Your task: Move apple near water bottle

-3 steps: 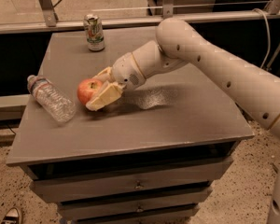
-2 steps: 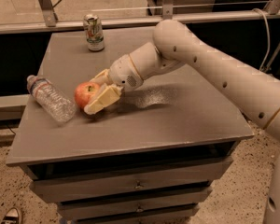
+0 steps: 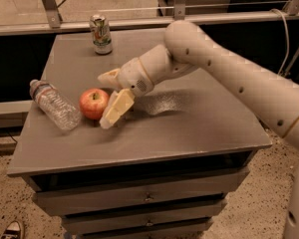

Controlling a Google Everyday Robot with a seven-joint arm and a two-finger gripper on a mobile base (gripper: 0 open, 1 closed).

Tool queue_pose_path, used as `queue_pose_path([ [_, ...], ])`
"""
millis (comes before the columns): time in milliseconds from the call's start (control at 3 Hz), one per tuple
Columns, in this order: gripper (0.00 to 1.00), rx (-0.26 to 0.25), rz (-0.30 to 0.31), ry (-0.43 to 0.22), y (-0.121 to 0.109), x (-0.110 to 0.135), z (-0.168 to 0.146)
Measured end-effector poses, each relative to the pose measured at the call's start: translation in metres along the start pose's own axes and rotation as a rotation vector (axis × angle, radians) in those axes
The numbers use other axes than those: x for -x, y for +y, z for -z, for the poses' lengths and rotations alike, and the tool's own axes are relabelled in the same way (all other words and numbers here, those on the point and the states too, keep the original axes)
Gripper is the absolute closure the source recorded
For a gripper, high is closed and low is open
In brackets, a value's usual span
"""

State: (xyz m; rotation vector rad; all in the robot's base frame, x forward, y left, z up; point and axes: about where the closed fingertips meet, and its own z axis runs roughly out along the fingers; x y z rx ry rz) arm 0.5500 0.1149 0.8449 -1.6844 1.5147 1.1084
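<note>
The red apple [image 3: 93,103] rests on the grey table [image 3: 199,128] at the left. The clear water bottle [image 3: 55,106] lies on its side just left of it, almost touching. My gripper [image 3: 102,101] reaches in from the right, low over the table. Its jaws are spread, one cream finger [image 3: 116,109] against the apple's near right side and the other finger [image 3: 109,76] behind the apple. The apple sits just left of both fingertips.
A metal drink can [image 3: 101,34] stands at the table's back left. The table is a drawer cabinet with its front edge well below the apple. A railing runs behind it. A shoe [image 3: 12,230] shows on the floor at the bottom left.
The apple has stayed about where it was on the table beside the bottle. The fingers have spread wide apart beside it.
</note>
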Motion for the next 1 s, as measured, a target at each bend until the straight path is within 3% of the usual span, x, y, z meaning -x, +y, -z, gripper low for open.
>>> queue_pose_path([
  [333, 0.0, -0.105, -0.003, 0.015, -0.016, -0.003, 0.034],
  [667, 0.0, -0.308, 0.002, 0.008, -0.04, -0.004, 0.112],
  [1000, 0.0, -0.602, -0.072, -0.12, -0.054, -0.015, 0.216],
])
